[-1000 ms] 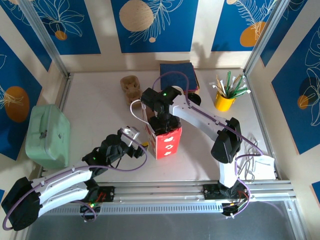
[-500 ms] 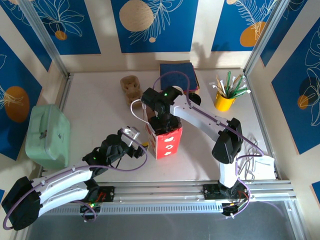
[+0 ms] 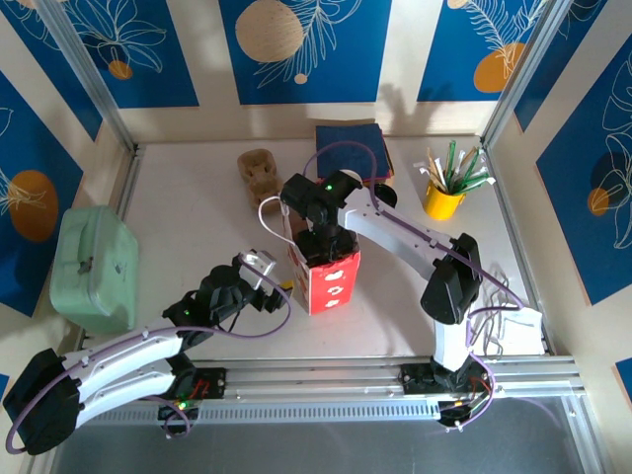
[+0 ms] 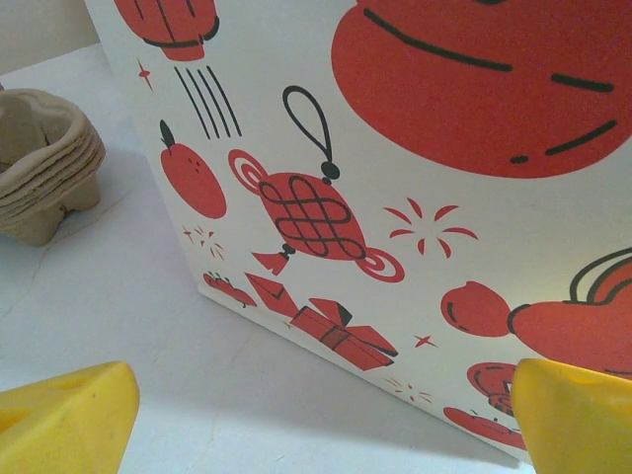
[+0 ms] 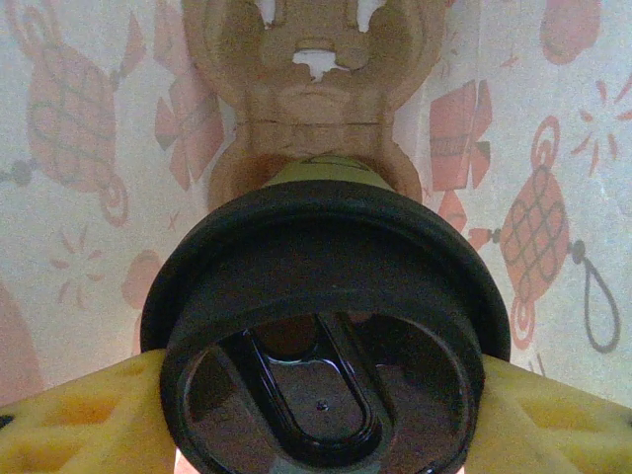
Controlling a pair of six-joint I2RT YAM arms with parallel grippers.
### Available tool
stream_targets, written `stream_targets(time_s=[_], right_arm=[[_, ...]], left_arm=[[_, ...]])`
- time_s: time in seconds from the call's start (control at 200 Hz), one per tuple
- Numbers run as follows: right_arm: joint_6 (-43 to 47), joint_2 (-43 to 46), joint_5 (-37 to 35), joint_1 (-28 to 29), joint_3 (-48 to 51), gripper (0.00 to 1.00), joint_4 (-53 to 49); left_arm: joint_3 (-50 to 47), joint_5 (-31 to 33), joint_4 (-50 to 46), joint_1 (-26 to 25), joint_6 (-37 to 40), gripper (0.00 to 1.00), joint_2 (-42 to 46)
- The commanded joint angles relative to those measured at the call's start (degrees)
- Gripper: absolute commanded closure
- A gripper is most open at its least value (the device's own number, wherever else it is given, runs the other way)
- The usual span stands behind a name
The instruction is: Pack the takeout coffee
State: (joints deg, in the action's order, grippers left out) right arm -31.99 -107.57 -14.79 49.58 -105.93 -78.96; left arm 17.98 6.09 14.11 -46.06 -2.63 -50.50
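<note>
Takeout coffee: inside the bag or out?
Inside: the right hand holds the takeout coffee, and the printed walls of the bag surround it.

We see the takeout coffee (image 5: 326, 326), a small cup with its round black lid on and a sliver of lime-green side beyond it, lid facing the wrist camera, held at the lid's rim by the right gripper (image 5: 321, 390) inside the red-printed paper bag (image 5: 79, 148), over a brown pulp carrier (image 5: 316, 89).
</note>
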Motion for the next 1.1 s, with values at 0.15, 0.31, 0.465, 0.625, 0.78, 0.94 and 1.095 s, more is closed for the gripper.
stream_targets(time_s=[0.15,0.31,0.465,0.625,0.78,0.94,1.095], right_arm=[[-0.5,2.6,1.6,-0.4,1.3,0.41,0.1],[-0.6,3.0,2.0,-0.4,1.8,0.41,0.3],[-0.3,3.1,3.1,-0.7,2.1,0.42,0.4],[-0.1,3.1,3.3,-1.1,2.4,0.43,0.6],[-0.4,2.7,3.1,-1.0,2.7,0.43,0.7],[-0.4,2.4,2.6,-1.0,2.9,0.43,0.6],[-0.4,1.8,2.3,-0.9,3.0,0.43,0.5]], left_arm=[[0.9,0.8,0.5,-0.6,0.5,0.03,-0.3],[0.8,1.1,0.3,-0.5,0.4,0.03,-0.4],[0.8,1.2,0.3,-0.5,0.5,0.03,-0.3],[0.8,1.2,0.3,-0.5,0.4,0.03,-0.4],[0.8,1.3,0.4,-0.5,0.5,0.03,-0.5],[0.8,1.3,0.5,-0.5,0.5,0.03,-0.7],[0.9,1.3,0.5,-0.5,0.6,0.03,-1.0]])
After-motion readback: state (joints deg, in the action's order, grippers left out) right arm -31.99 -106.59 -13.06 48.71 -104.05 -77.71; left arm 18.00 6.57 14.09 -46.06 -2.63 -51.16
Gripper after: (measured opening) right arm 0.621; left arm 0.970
